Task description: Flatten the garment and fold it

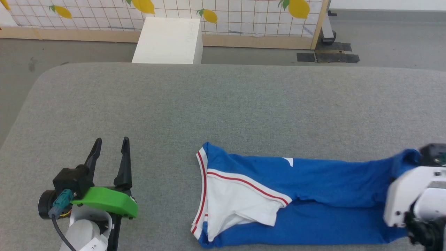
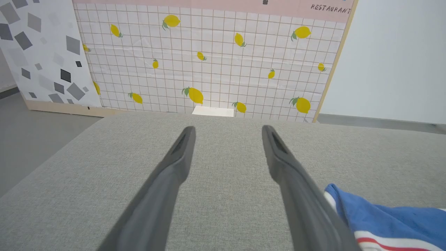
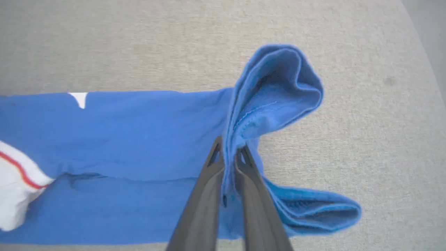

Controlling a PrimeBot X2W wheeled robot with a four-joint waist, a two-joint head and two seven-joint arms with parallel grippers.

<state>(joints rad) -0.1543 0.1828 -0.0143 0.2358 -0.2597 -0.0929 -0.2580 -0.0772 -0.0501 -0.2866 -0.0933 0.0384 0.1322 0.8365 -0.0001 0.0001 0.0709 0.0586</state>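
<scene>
Blue shirt (image 1: 306,195) lies as a long folded strip across the lower right of the head view, on the grey fabric table (image 1: 223,104). Its red-and-white striped trim end points to the frame centre. A white sleeve (image 1: 240,205) is folded over the blue at lower centre. A small white patch of print shows on the strip's upper edge.

Left gripper (image 1: 112,139) sits at lower left of the head view, well apart from the shirt, fingers spread wide and holding nothing. In the left wrist view the left gripper (image 2: 228,128) hovers over bare table, with the shirt (image 2: 383,216) at the lower right corner.

In the right wrist view the right gripper (image 3: 230,144) is pressed together on the shirt (image 3: 139,132), pinching the plain blue end. The cloth bunches into a loop past the tips, upper centre-right. In the head view a white forearm (image 1: 407,198) covers that end at the right edge.

White box (image 1: 169,40) stands top centre behind the table, in front of a lemon-print wall panel (image 1: 244,17).
</scene>
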